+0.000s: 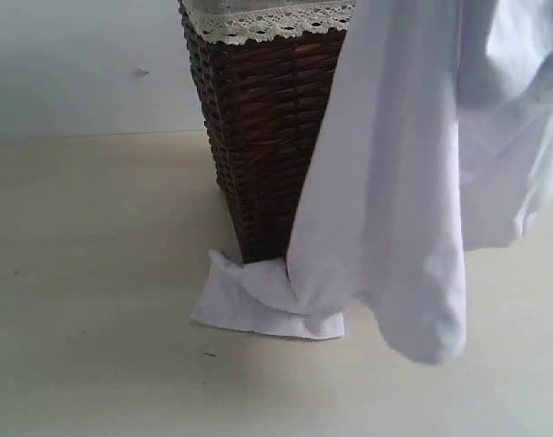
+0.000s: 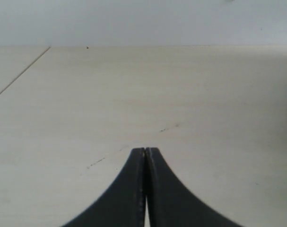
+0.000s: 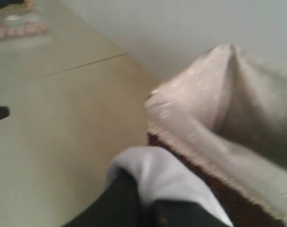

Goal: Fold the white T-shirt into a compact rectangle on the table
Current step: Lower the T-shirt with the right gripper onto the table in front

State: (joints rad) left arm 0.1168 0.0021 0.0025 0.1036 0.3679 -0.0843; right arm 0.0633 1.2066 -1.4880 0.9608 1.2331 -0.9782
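- Seeing the white T-shirt (image 1: pixel 394 182) hanging in the air at 2 o'clock of the exterior view, draped down to about 5 o'clock
- Covers the 3 o'clock side of the dark wicker basket (image 1: pixel 258 137), cloth against the weave
- Trails one end onto the table (image 1: pixel 94 273), lying flat at the basket's foot, 6 o'clock of the basket and touching it
- Noting a lace-edged liner (image 1: pixel 258 23) folded over the basket rim at 12 o'clock
- Reading the right gripper (image 3: pixel 145 203) as clamped on the shirt: white cloth (image 3: pixel 162 175) bunched over the dark fingers (image 3: pixel 119 198), just beside the basket's liner (image 3: pixel 214 104)
- Reading the left gripper (image 2: pixel 145 151) as pressed together, fingertips meeting, pinching nothing, hovering over bare table (image 2: pixel 134 94)
- Cannot tell the chest lettering or seam tag from any view
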